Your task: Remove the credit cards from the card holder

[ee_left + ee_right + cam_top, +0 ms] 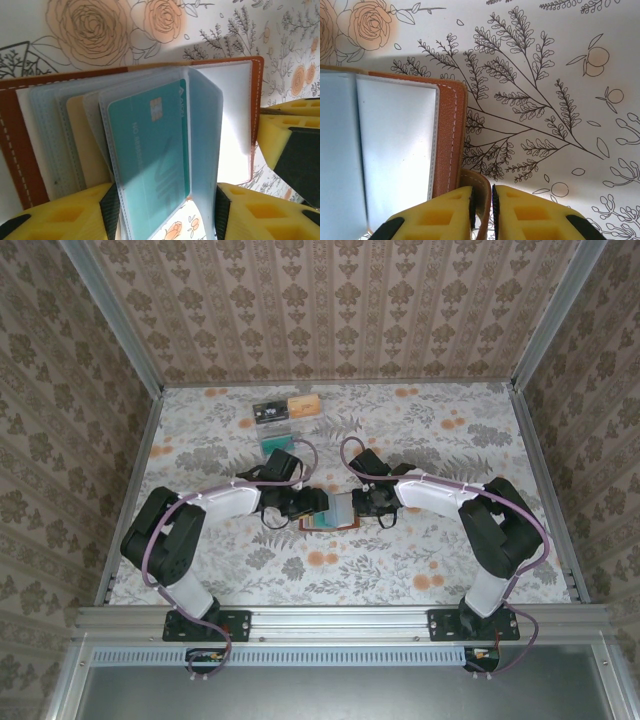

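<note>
Partly done, I'd say: a black card (268, 409) and an orange card (303, 403) lie at the upper left of the overhead view. The card holder (335, 515) sits open at centre, a teal card (150, 160) inside. The right gripper (481, 200) pinches its strap (474, 178). The left gripper (167, 212) straddles the sleeve (205, 150), grip unclear.

The left arm (215, 502) and right arm (440, 495) look alike: glossy black housings at the joints and white shells over the long forearm sections. A pinkish-purple cable (150, 555) loops along the outside of each arm, with thinner black wires near the wrists. Each arm stands on a flat black base plate (208, 624). The left tool (167, 220) and right tool (481, 210) carry blocky yellow fingers (65, 217) moulded with shallow rectangular pockets. The fingers are faced on the inside with black pads (111, 210).
</note>
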`<state>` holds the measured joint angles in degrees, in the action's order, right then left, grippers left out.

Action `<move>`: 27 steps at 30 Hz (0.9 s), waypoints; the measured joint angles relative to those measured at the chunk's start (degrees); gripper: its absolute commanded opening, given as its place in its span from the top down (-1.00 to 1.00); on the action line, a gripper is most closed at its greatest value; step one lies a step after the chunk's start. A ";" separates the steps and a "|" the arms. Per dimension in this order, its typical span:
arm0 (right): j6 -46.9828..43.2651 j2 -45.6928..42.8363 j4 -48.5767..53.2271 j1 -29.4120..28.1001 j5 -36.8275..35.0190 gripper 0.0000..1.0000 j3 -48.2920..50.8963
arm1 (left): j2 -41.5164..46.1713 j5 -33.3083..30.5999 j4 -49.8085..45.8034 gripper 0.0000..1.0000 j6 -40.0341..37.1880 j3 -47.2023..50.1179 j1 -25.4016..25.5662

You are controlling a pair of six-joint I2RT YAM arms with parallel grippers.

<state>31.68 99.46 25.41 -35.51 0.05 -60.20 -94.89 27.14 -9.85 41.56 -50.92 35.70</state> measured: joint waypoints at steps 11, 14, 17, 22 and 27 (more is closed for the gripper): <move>0.20 -0.02 0.09 0.00 -0.09 0.12 0.07 | 0.00 0.28 0.02 -0.73 -0.24 -0.57 0.39; 0.24 -0.02 0.28 0.09 -0.63 -0.10 0.07 | 0.00 0.22 0.00 -0.79 -0.26 -0.66 0.55; 0.46 -0.55 0.50 0.57 -1.29 -0.12 0.28 | 0.00 0.15 0.02 -0.80 -0.28 -0.74 0.72; 0.46 -3.76 0.48 1.14 -1.27 -0.11 0.70 | 0.00 0.09 -0.07 -0.76 -0.48 -0.90 1.20; 1.22 -6.67 0.37 1.11 -0.33 -0.06 0.68 | 0.37 -1.57 -2.12 -0.65 -1.31 -1.01 1.07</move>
<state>32.91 92.79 25.78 -34.39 -0.27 -59.53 -94.52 25.56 -11.97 40.25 -51.92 36.77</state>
